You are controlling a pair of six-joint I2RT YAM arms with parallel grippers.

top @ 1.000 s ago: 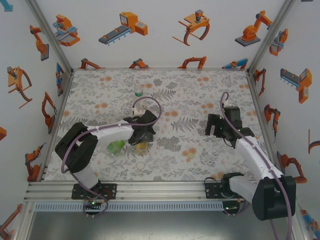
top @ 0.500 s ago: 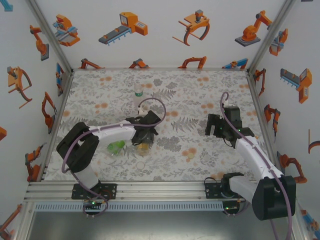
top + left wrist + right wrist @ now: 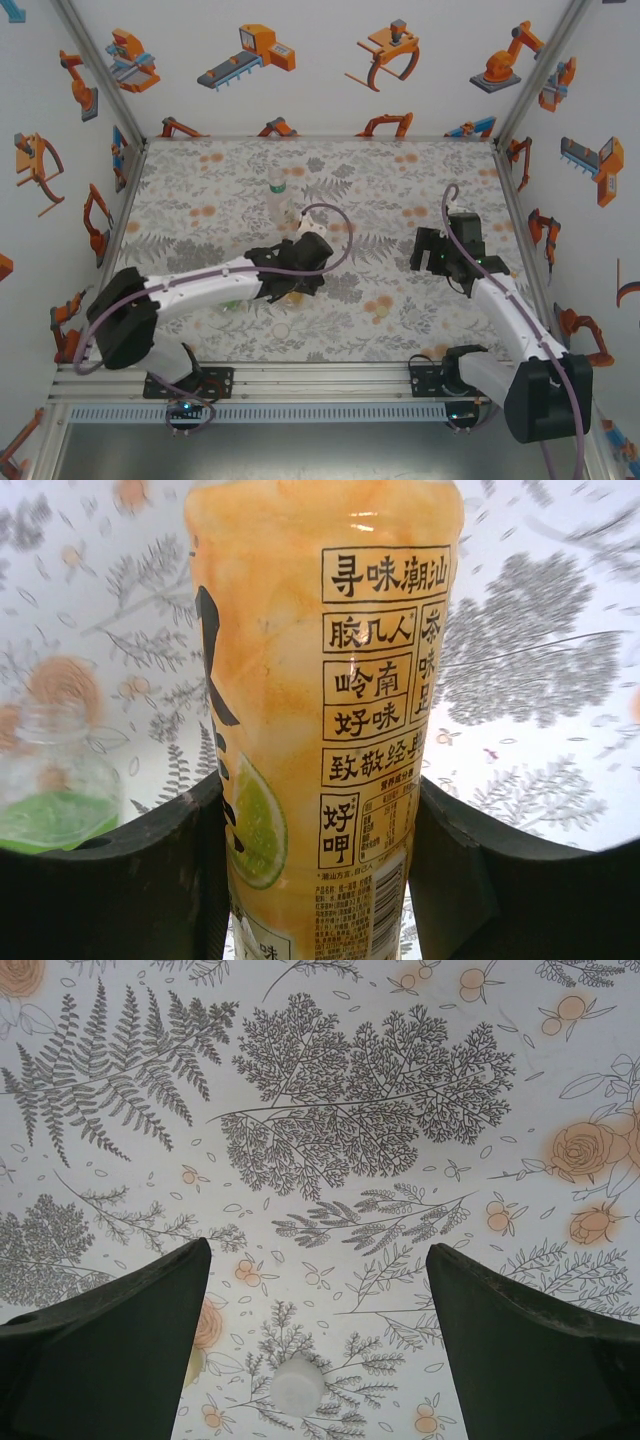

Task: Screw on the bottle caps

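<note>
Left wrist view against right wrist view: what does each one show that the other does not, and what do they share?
Left wrist: the left gripper shut on the amber-yellow bottle, with the green bottle beside it at the left edge. Right wrist: the right gripper open, holding nothing, and a pale cap lying on the patterned mat. Both: that mat as the ground.

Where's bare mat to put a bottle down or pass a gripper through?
Free: far-right mat, between clear bottle and right wall; also the far-left corner. Crowded: centre, where left gripper clamps the amber bottle, green bottle and a loose cap beside it.
</note>
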